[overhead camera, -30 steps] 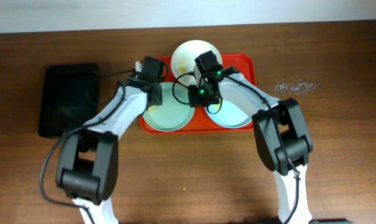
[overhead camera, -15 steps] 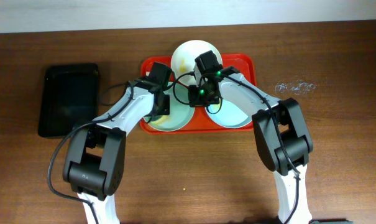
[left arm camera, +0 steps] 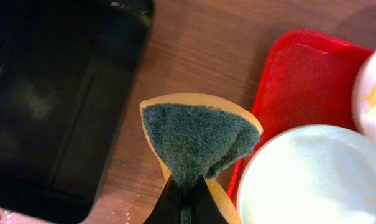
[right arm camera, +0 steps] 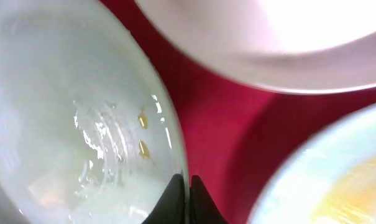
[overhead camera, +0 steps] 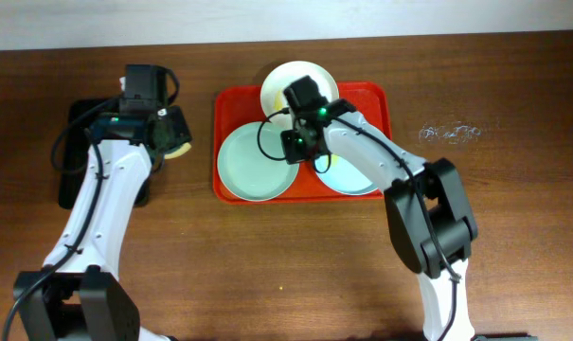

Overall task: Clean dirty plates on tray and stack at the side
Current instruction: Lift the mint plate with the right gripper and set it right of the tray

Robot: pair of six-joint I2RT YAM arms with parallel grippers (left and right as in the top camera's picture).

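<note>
The red tray (overhead camera: 231,112) holds three plates. A pale blue-green plate (overhead camera: 253,166) lies at its left, a white plate (overhead camera: 288,80) at the back and another pale blue-green plate (overhead camera: 354,178) at the right, partly under my right arm. My right gripper (overhead camera: 291,144) is shut on the right rim of the left plate (right arm camera: 69,124), jaws (right arm camera: 188,190) pinching the edge. The right plate (right arm camera: 343,180) has a yellow smear. My left gripper (overhead camera: 172,133) is shut on a green-and-yellow sponge (left arm camera: 197,134), held above the table left of the tray (left arm camera: 299,68).
A black tray (overhead camera: 101,152) lies at the far left, also in the left wrist view (left arm camera: 51,93). Crumpled clear plastic (overhead camera: 449,133) lies on the table right of the red tray.
My left arm swung left with the sponge, off the left plate to between the black tray and the red tray. My right gripper stayed on the plate rim.
</note>
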